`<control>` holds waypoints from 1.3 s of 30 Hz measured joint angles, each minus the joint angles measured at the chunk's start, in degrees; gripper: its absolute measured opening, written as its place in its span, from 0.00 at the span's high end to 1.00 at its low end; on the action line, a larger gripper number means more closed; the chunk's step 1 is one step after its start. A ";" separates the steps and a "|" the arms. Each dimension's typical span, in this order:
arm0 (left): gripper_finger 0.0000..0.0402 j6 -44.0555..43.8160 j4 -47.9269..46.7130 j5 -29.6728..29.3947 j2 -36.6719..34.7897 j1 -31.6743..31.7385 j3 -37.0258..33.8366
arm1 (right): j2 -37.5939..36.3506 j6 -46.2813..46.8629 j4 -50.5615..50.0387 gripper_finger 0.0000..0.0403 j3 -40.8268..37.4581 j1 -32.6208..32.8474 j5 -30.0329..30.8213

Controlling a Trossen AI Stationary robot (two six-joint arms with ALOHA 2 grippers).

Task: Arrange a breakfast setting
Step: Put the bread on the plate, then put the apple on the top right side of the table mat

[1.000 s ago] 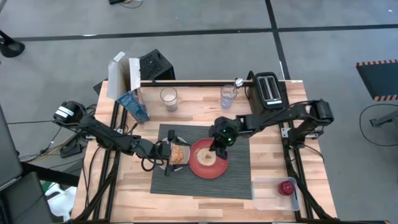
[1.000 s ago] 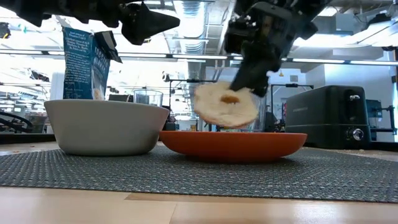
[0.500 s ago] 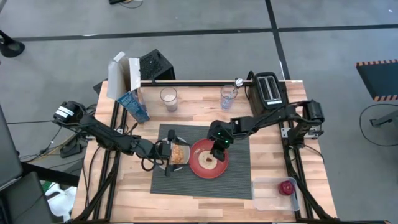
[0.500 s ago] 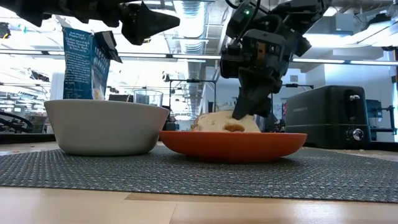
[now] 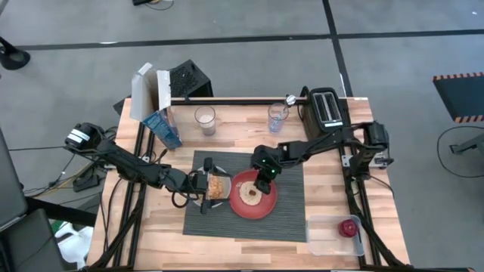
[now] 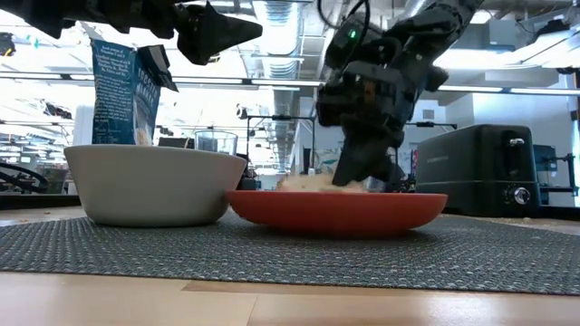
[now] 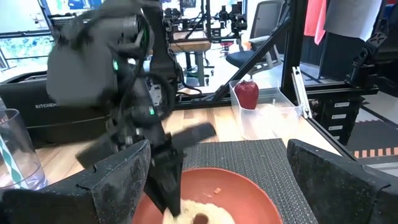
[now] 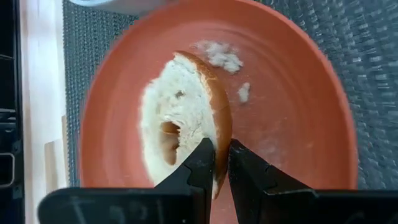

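Note:
A dark grey ribbed placemat (image 5: 289,215) lies mid-table. On it stand a pale grey bowl (image 5: 218,187) holding brown food and a red-orange plate (image 5: 240,211). A bagel half (image 5: 249,195) lies in the plate. My right gripper (image 5: 262,183) is shut on it. My left gripper (image 5: 200,184) hangs open well above the bowl, its fingertips toward the bowl's right side, touching nothing. A small red round item (image 5: 349,227) sits in a clear tub at the near right. I cannot make out the spoon. My right gripper pinches the bagel half's rim (image 8: 219,138) between its two fingers, one on the pale cut face, one on the brown crust. The fingers (image 6: 349,167) come from above, slanting down from the table's far right. The bagel rests low in the plate (image 6: 337,210).
A black toaster (image 5: 327,109) stands at the far right, with two clear glasses (image 5: 204,119) (image 5: 277,117) and a blue carton (image 5: 162,127) along the far edge. The clear tub (image 5: 325,230) sits off the mat's near right corner. Bare mat lies near the plate.
My right gripper has gone down and a little toward the table's left, still shut on the bagel half. The bagel hung tilted above the plate and now lies low in the plate.

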 joint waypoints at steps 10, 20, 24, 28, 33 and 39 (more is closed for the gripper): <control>0.09 0.03 0.55 0.35 0.02 0.04 0.02 | 1.79 0.22 -0.24 0.78 -0.08 0.04 0.07; 0.09 0.11 0.46 0.33 0.02 0.04 0.02 | 0.18 -0.28 -5.19 0.51 1.27 0.04 -2.21; 0.09 0.21 0.53 0.41 0.02 0.18 0.04 | -3.67 -2.03 -11.32 0.45 3.83 0.68 -2.22; 0.09 0.16 0.64 0.73 0.02 0.35 0.09 | -8.88 -3.02 -14.78 0.44 4.40 1.76 -1.22; 0.09 -0.72 0.63 1.01 0.02 0.39 0.11 | -15.72 -2.69 -20.20 0.43 4.36 4.60 -0.32; 0.09 -1.48 0.21 0.83 0.02 0.39 0.11 | -23.34 2.67 -27.19 0.44 4.38 10.95 3.93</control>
